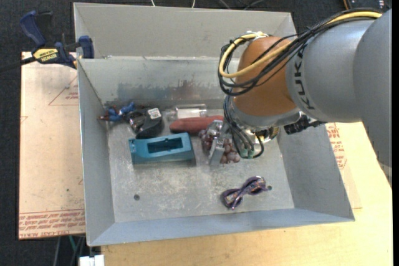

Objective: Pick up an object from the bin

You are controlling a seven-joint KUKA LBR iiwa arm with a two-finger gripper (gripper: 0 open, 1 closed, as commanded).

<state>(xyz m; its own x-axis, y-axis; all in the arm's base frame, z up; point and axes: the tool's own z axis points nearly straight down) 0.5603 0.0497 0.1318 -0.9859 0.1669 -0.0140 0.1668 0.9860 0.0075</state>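
My gripper [216, 145] hangs low in the middle of the bin, just right of a blue rectangular holder [162, 150] lying flat. Its metal fingers point down beside a dark red bar [194, 124] and a small brownish clump [229, 156] under the wrist. A clear plastic tube [190, 113] lies just behind the red bar. I cannot make out whether anything sits between the fingers.
A black and white gadget [148, 123] and a small blue clip [118, 113] lie at the back left. A pair of purple sunglasses rests near the front wall. The arm with its orange cover and yellow cables fills the bin's right side.
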